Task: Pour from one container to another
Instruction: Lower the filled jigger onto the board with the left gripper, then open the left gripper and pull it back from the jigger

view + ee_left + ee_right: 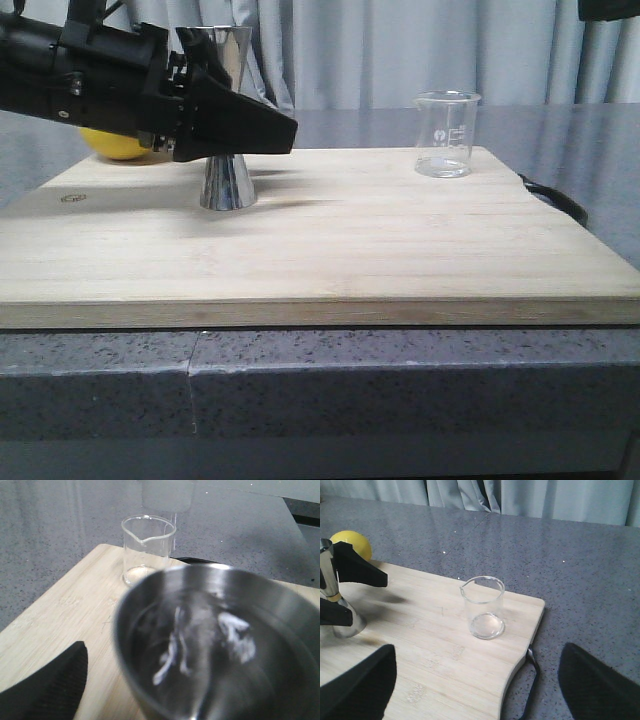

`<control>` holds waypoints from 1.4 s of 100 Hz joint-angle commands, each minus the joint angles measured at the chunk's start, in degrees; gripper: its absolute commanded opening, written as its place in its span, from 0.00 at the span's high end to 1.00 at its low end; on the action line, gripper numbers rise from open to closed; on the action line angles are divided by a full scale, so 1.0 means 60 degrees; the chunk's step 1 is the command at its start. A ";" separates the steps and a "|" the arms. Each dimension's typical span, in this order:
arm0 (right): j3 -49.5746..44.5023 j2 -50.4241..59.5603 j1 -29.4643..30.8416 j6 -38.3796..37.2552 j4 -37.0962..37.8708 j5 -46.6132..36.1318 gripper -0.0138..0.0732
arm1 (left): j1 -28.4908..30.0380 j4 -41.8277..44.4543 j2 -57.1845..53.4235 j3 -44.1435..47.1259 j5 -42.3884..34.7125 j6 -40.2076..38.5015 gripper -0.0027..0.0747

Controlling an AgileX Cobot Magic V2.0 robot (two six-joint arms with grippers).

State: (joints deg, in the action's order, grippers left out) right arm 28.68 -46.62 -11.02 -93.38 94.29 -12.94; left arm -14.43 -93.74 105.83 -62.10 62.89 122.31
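Note:
A steel jigger (228, 180) stands upright on the wooden board (400, 240), left of centre. My left gripper (278, 135) reaches in from the left and straddles its narrow waist. One black finger (50, 690) sits clear of the steel cup (215, 645); the other is hidden behind it, and the jaws look open. Bright reflections show inside the cup. The small clear glass beaker (447, 135) stands at the board's far right, apparently empty, also seen as the beaker (483, 607). My right gripper (477, 690) hovers open over the board's right edge, holding nothing.
A yellow lemon (115, 145) lies behind the left arm at the board's far left corner. A black strap (560, 200) hangs off the board's right edge. The board rests on a grey speckled counter (400, 390), with grey curtains behind.

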 commanded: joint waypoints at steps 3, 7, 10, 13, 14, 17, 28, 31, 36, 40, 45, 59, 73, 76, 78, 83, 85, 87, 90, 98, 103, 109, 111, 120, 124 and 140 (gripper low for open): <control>0.0238 0.0073 0.0014 -0.0010 -0.0037 0.0134 0.15 | -0.0053 -0.0099 -0.0600 -0.0250 0.0286 -0.0239 0.24; 0.0238 0.0073 0.0014 -0.0010 -0.0037 0.0134 0.15 | -0.0053 0.0079 -0.0723 -0.0250 0.0064 -0.0383 0.24; 0.0238 0.0073 0.0014 -0.0010 -0.0037 0.0134 0.15 | -0.0053 0.0245 -0.0819 -0.0250 -0.0114 -0.0465 0.24; 0.0238 0.0073 0.0014 -0.0010 -0.0037 0.0134 0.15 | -0.0053 0.0423 -0.0926 -0.0250 -0.0304 -0.0498 0.24; 0.0238 0.0073 0.0014 -0.0010 -0.0037 0.0134 0.15 | -0.0053 0.0529 -0.0980 -0.0250 -0.0339 -0.0567 0.24; 0.0238 0.0073 0.0014 -0.0010 -0.0037 0.0134 0.15 | -0.0053 0.0740 -0.1101 -0.0250 -0.0477 -0.0719 0.24; 0.0238 0.0073 0.0014 -0.0010 -0.0037 0.0134 0.15 | -0.0053 0.1875 -0.1660 -0.0324 -0.1087 -0.1618 0.24; 0.0238 0.0073 0.0014 -0.0010 -0.0037 0.0134 0.15 | -0.0053 0.2177 -0.1818 -0.0324 -0.1248 -0.1821 0.24; 0.0238 0.0073 0.0014 -0.0010 -0.0037 0.0134 0.15 | -0.0053 0.2774 -0.2119 -0.0324 -0.1565 -0.2251 0.24; 0.0238 0.0073 0.0014 -0.0010 -0.0037 0.0134 0.15 | -0.0053 0.3345 -0.2385 -0.0324 -0.1884 -0.2686 0.24; 0.0238 0.0073 0.0014 -0.0010 -0.0037 0.0134 0.15 | -0.0053 0.4038 -0.2691 -0.0324 -0.2228 -0.3289 0.24; 0.0238 0.0073 0.0014 -0.0010 -0.0037 0.0134 0.15 | -0.0053 0.6119 -0.3584 -0.0341 -0.2562 -0.5227 0.24; 0.0238 0.0073 0.0014 -0.0053 -0.0037 0.0134 0.15 | -0.0053 0.7928 -0.4558 -0.0341 -0.2466 -0.7472 0.24; 0.0238 0.0073 0.0014 -0.0114 -0.0037 0.0134 0.15 | -0.0053 0.8264 -0.4769 -0.0341 -0.2390 -0.7855 0.24; 0.0238 0.0073 0.0014 -0.0194 -0.0037 0.0134 0.15 | -0.0053 0.8595 -0.4987 -0.0341 -0.2372 -0.8227 0.24; 0.0238 0.0073 0.0014 -0.0388 -0.0037 0.0134 0.15 | -0.0053 0.9053 -0.5322 -0.0341 -0.2327 -0.8792 0.24; 0.0238 0.0073 0.0014 -0.0409 -0.0037 0.0134 0.15 | -0.0053 0.9265 -0.5494 -0.0341 -0.2309 -0.9065 0.24; 0.0238 0.0073 0.0014 -0.0483 -0.0037 0.0134 0.15 | -0.0053 0.9477 -0.5667 -0.0341 -0.2309 -0.9358 0.24; 0.0238 0.0073 0.0014 -0.0552 -0.0037 0.0134 0.15 | -0.0053 0.9760 -0.5900 -0.0341 -0.2309 -0.9759 0.24; 0.0238 0.0073 0.0014 -0.0826 -0.0037 0.0134 0.15 | -0.0053 1.0466 -0.6604 -0.0341 -0.2301 -1.0938 0.24; 0.0238 0.0073 0.0014 -0.0865 -0.0037 0.0087 0.15 | -0.0053 1.1032 -0.6997 -0.0341 -0.2283 -1.1903 0.24; 0.0238 0.0093 0.0014 -0.0909 -0.0037 0.0048 0.15 | -0.0053 1.1638 -0.7439 -0.0341 -0.2214 -1.2851 0.24; 0.0238 0.0153 0.0014 -0.0909 -0.0037 0.0040 0.15 | -0.0053 1.1863 -0.7593 -0.0341 -0.2158 -1.3201 0.24; 0.0238 0.0457 0.0014 -0.1150 -0.0037 0.0004 0.15 | -0.0053 1.2776 -0.8247 -0.0341 -0.1766 -1.4468 0.24; 0.0238 0.0632 0.0014 -0.1150 -0.0037 -0.0016 0.15 | -0.0053 1.3161 -0.8515 -0.0341 -0.1578 -1.5074 0.24; 0.0238 0.1615 0.0014 -0.1176 -0.0037 0.0252 0.15 | -0.0053 1.4494 -0.9425 -0.0320 -0.1303 -1.7427 0.26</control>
State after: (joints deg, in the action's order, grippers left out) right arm 28.68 -39.70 -11.02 -100.10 94.42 -12.95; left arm -14.43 -10.34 52.28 -62.37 57.10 26.42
